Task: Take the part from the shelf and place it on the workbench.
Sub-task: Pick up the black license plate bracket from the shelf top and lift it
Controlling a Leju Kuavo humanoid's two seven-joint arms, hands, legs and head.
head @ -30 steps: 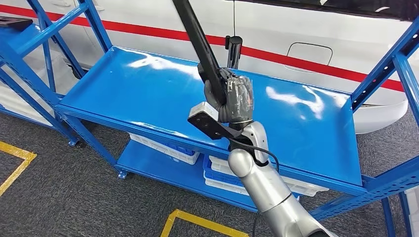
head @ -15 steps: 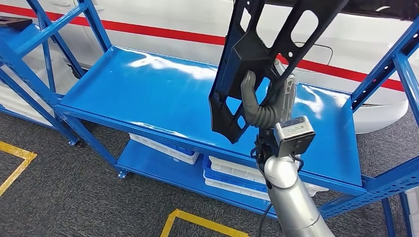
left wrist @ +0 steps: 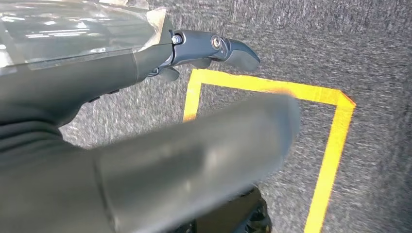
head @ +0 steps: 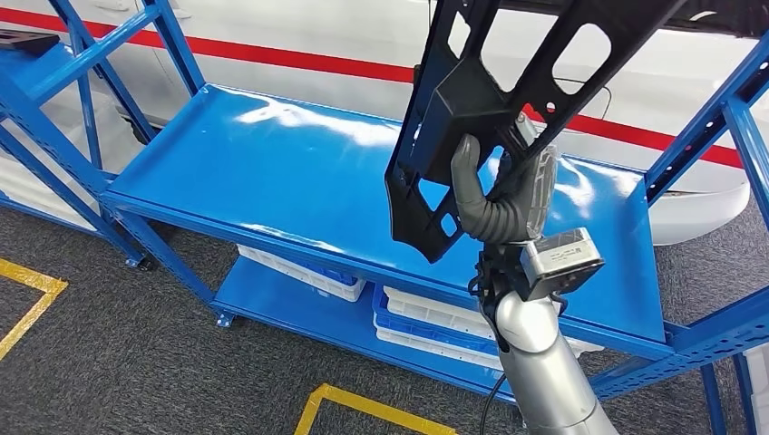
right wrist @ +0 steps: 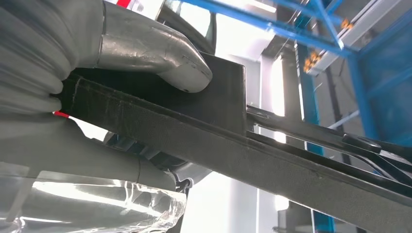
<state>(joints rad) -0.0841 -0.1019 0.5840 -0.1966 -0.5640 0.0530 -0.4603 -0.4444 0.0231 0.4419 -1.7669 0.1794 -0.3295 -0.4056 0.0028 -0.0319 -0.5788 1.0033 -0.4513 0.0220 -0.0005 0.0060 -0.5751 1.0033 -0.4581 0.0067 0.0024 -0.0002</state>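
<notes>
Since half a second earlier, the right robot hand (head: pixel 501 201) had lifted slightly and tipped back, carrying the black plastic frame part with cut-out openings (head: pixel 472 109) a little higher above the glossy blue metal shelf deck (head: pixel 272 172); a second earlier the same part had stood edge-on as a thin black bar. The right robot hand grasped the part low on its body, thumb pressed on one face and the other fingers wrapped behind a rib, as the right wrist view confirmed (right wrist: pixel 145 51). The part was held clear of the shelf deck, not touching it, its long axis rising steeply from the hand up and away toward the white car body with a red stripe (head: pixel 635 100) behind the shelf. The left robot hand (left wrist: pixel 145 121) hung over grey carpet with yellow floor tape (left wrist: pixel 335 145); it held nothing, though whether its fingers were spread or curled could not be told. Judging from this, the right arm alone carries the part, and the transfer to the workbench was yet to come.
</notes>
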